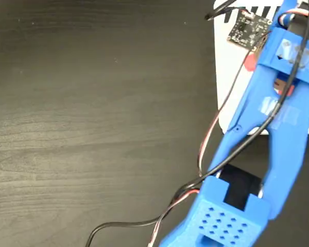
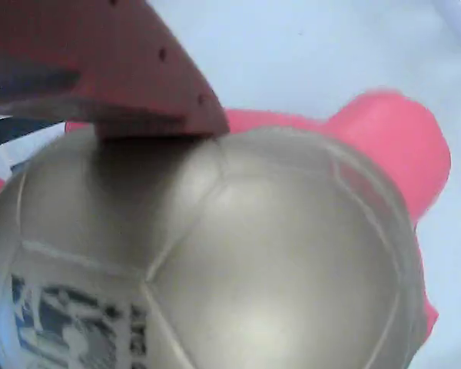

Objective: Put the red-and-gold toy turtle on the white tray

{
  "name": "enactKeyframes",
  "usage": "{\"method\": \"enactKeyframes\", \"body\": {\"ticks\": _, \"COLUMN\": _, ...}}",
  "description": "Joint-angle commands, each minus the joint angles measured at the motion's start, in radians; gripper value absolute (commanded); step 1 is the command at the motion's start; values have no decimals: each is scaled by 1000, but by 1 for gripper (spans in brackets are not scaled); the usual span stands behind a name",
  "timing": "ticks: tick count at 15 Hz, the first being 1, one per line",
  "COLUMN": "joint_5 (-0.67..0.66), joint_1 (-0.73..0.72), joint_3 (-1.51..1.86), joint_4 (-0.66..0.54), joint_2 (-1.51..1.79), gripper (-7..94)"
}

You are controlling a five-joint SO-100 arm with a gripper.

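1. Here, in the fixed view, the dark table [image 1: 92, 128] fills the left side.
2. The blue arm [image 1: 278, 139] reaches over the white tray [image 1: 232, 87] on the right.
3. In the wrist view, the gripper [image 2: 150, 127] presses on the red-and-gold toy turtle [image 2: 230, 261], seemingly holding it.
4. The turtle is over the tray.

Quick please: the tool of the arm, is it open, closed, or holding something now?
Tool: closed on the red-and-gold toy turtle, one finger pressing its gold shell, above the white tray.
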Motion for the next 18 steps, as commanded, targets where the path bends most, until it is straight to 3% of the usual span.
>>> {"method": "enactKeyframes", "body": {"ticks": 1, "joint_5": 5, "joint_1": -12, "joint_3": -21, "joint_4": -2, "joint_2": 46, "gripper": 52}}
{"method": "enactKeyframes", "body": {"ticks": 2, "joint_5": 5, "joint_1": -17, "joint_3": -9, "joint_4": -6, "joint_2": 46, "gripper": 57}}
{"method": "enactKeyframes", "body": {"ticks": 9, "joint_5": 12, "joint_1": -37, "joint_3": 34, "joint_4": -12, "joint_2": 75, "gripper": 56}}
{"method": "enactKeyframes", "body": {"ticks": 10, "joint_5": 20, "joint_1": -43, "joint_3": 37, "joint_4": -20, "joint_2": 95, "gripper": 44}}
{"method": "enactKeyframes", "body": {"ticks": 12, "joint_5": 51, "joint_1": -63, "joint_3": 40, "joint_4": -61, "joint_2": 173, "gripper": 9}}
{"method": "enactKeyframes", "body": {"ticks": 13, "joint_5": 61, "joint_1": -83, "joint_3": 43, "joint_4": -83, "joint_2": 225, "gripper": 0}}
{"method": "enactKeyframes", "body": {"ticks": 15, "joint_5": 89, "joint_1": -152, "joint_3": 100, "joint_4": -147, "joint_2": 344, "gripper": 0}}
{"method": "enactKeyframes", "body": {"ticks": 18, "joint_5": 124, "joint_1": -321, "joint_3": 403, "joint_4": -433, "joint_2": 574, "gripper": 0}}
